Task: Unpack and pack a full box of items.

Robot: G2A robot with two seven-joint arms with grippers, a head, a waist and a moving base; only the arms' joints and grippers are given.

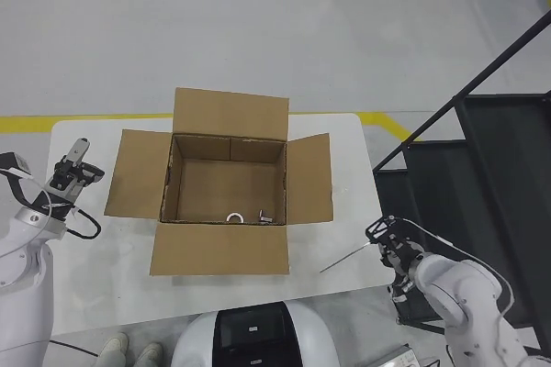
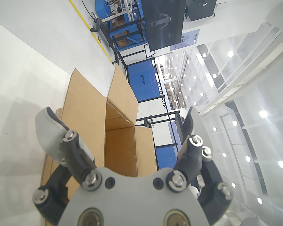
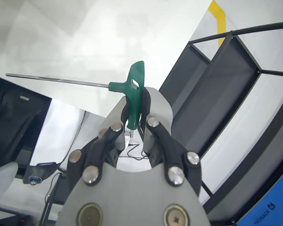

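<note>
my right claw (image 1: 383, 237) clamps the green t-handle key (image 1: 344, 259), shaft toward 8 o'clock; left claw (image 1: 74, 158) wide; box (image 1: 220, 250) contents indistinct.

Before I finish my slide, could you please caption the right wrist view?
Right claw shut on a green T-handle tool, its thin shaft out over the white table.

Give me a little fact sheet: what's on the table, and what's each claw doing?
Table: white, carries one cardboard box, flaps open
In the box: white ring and small metal part, by the wall nearest the robot
Left gripper: open, empty, beside the box
Right gripper: shut on a green T-handle tool
</note>
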